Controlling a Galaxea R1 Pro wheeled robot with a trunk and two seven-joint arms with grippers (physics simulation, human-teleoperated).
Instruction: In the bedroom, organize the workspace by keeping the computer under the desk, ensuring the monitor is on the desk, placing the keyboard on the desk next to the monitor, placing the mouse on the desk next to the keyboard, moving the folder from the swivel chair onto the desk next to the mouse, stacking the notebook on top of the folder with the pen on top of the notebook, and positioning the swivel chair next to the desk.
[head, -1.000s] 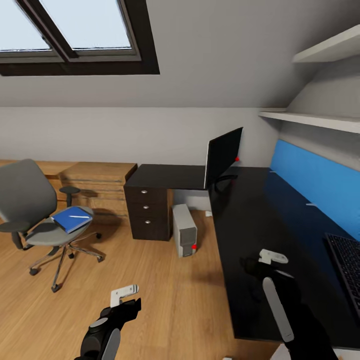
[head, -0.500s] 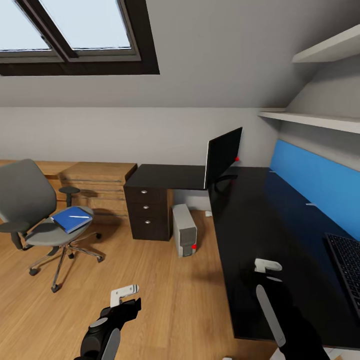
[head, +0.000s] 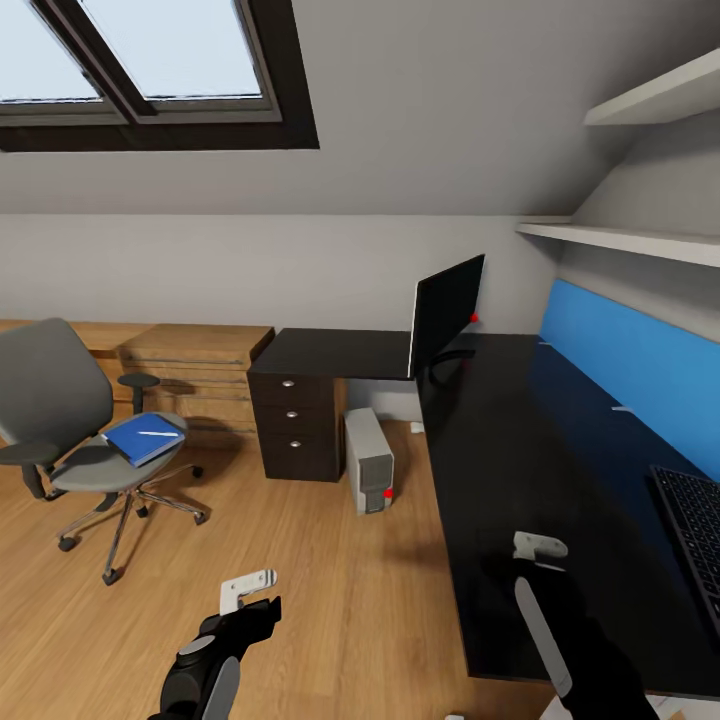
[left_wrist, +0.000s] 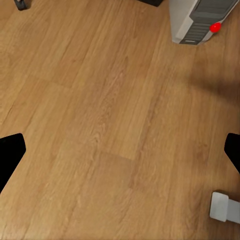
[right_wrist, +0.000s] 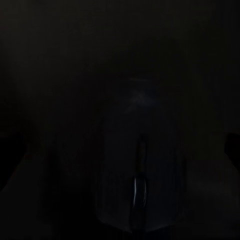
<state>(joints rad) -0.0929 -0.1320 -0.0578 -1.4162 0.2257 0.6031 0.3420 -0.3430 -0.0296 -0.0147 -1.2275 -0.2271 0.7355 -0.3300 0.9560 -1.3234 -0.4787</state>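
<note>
The grey swivel chair (head: 55, 400) stands on the floor at the left, away from the desk (head: 520, 440). The blue folder (head: 140, 442) lies on its seat, with the white pen (head: 155, 433) on top. I cannot make out the notebook. The black monitor (head: 445, 315) stands at the desk's corner. Beneath the desk sits the grey computer (head: 370, 460) (left_wrist: 200, 17). The keyboard (head: 692, 530) lies at the desk's right. My right gripper (head: 515, 562) hangs open over the desk, just above the black mouse (right_wrist: 142, 180). My left gripper (head: 262, 612) is open over bare floor.
Dark drawers (head: 297, 425) stand under the desk's short arm, with low oak cabinets (head: 190, 370) along the back wall. A blue wall panel (head: 630, 370) and white shelves (head: 620, 240) line the right side. A small white block (left_wrist: 225, 206) sits on the oak floor (head: 330, 600).
My right gripper has drawn back a little along the desk toward me and sits lower in the head view. The left arm, the chair and the desk items have stayed put.
</note>
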